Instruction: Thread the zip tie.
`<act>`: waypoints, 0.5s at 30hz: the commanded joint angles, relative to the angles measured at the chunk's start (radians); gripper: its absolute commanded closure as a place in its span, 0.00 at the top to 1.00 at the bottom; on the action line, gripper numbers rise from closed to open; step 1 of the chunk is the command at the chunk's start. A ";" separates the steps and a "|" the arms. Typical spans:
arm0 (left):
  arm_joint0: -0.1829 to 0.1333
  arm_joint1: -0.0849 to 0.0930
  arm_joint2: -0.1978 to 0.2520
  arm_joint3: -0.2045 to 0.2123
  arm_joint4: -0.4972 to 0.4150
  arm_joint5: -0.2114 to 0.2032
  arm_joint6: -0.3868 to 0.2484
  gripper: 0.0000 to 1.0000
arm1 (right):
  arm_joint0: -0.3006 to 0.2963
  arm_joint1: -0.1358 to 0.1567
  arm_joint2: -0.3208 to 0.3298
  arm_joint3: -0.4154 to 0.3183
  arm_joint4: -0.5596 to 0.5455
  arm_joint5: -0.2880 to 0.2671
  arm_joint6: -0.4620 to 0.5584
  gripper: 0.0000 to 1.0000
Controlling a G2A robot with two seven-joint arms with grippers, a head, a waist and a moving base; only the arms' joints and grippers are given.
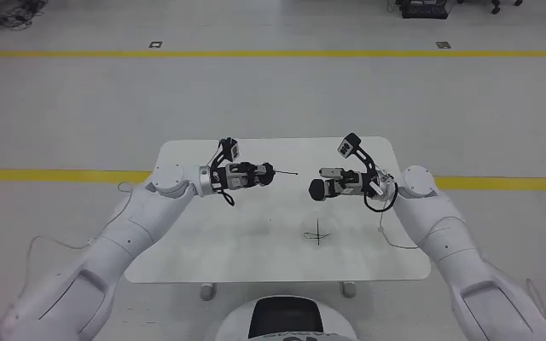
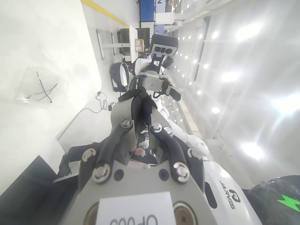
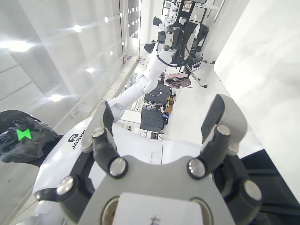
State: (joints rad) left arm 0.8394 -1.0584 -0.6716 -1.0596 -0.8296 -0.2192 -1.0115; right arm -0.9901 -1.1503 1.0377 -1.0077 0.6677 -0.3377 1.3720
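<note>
Zip tie [image 1: 286, 174] is pinched in the left gripper [image 1: 270, 173], held above the white table [image 1: 213, 247]. The thin black strip sticks out level toward the right gripper [image 1: 314, 189], and its free tip stops short, with a gap between them. In the left wrist view the left gripper [image 2: 141, 108] has its pads pressed together. The tie itself is too thin to pick out there against the dark pads.

Right gripper [image 3: 161, 108] is spread wide, fingers [image 3: 212, 115] well apart with nothing between them. It sits off the table surface facing the left gripper, slightly nearer the robot in the top view.

Loose ties [image 1: 317, 233], a few black ones crossed over each other, lie on the table near the robot's edge, below the right gripper in the top view. In the left wrist view these loose ties [image 2: 43, 91] seem to lie on or in a clear sheet [image 2: 25, 80], possibly a bag; it's hard to tell.
</note>
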 commanded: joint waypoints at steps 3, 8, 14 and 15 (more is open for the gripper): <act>0.011 -0.004 0.000 -0.021 -0.008 0.018 -0.027 0.00 | 0.008 -0.008 -0.012 0.028 0.013 0.008 -0.007 1.00; 0.020 -0.010 -0.002 -0.023 -0.024 0.031 -0.054 0.00 | 0.034 -0.023 -0.036 0.069 0.039 -0.002 0.018 1.00; 0.023 -0.019 -0.004 -0.020 -0.040 0.039 -0.077 0.00 | 0.037 -0.030 -0.043 0.080 0.038 -0.002 0.018 0.84; 0.023 -0.020 -0.004 -0.019 -0.040 0.040 -0.079 0.00 | 0.036 -0.031 -0.043 0.081 0.039 -0.002 0.018 0.75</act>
State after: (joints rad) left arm 0.8629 -1.0766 -0.6759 -1.0790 -0.8686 -0.1810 -1.0876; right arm -0.9526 -1.1801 0.9946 -0.9279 0.7056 -0.3400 1.3900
